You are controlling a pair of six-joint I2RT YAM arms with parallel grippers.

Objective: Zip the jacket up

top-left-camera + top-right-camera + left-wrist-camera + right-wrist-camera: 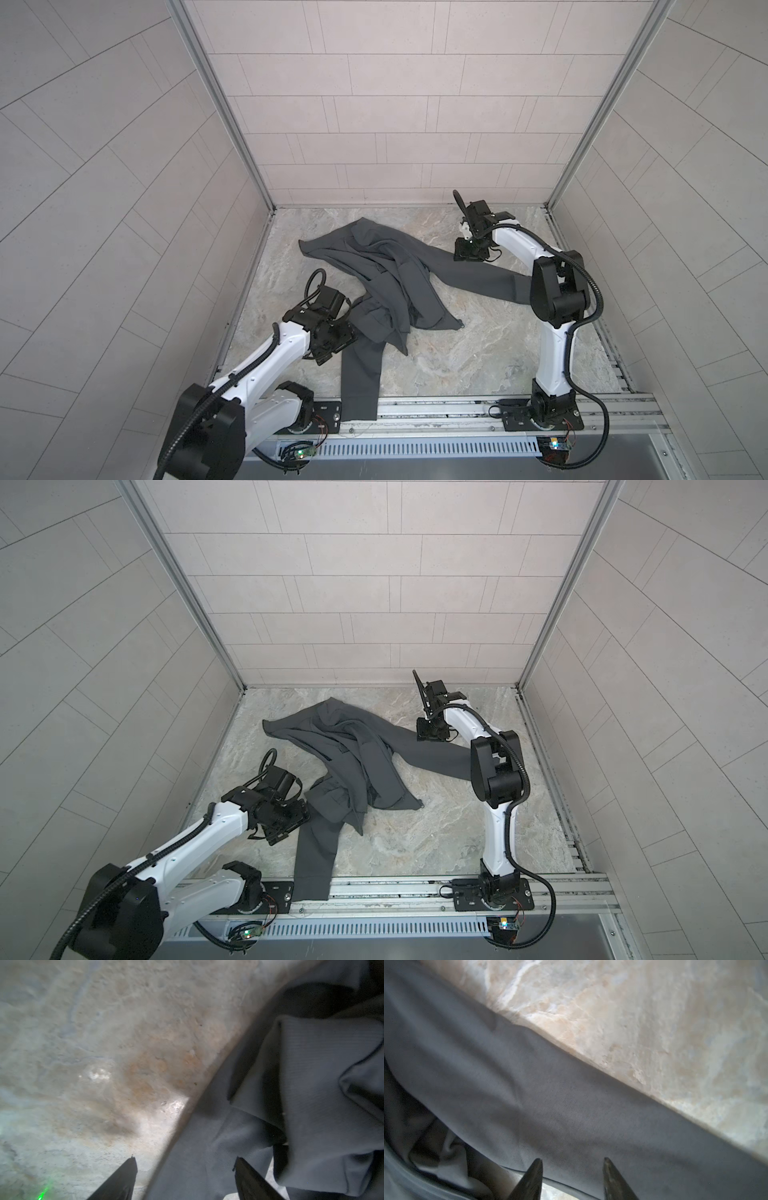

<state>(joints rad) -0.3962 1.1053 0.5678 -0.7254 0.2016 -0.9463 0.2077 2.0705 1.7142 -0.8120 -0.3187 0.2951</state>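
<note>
Surface: marbled bench (457, 353).
Jacket (386, 274): crumpled.
Left pincer (185, 1159): spread, empty, astride sleeve edge.
Right pincer (572, 1159): parted, empty, above sleeve.

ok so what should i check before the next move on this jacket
1. dark grey fabric jacket laid flat: not ok, bunched on the marbled tabletop.
2. zipper findable: cannot tell, none shows among the folds.
3. left fingers open: ok, astride the near sleeve edge.
4. right fingers open: ok, above the other sleeve.
5. near sleeve's cuff on the tabletop: not ok, it overlaps the front rail.
</note>
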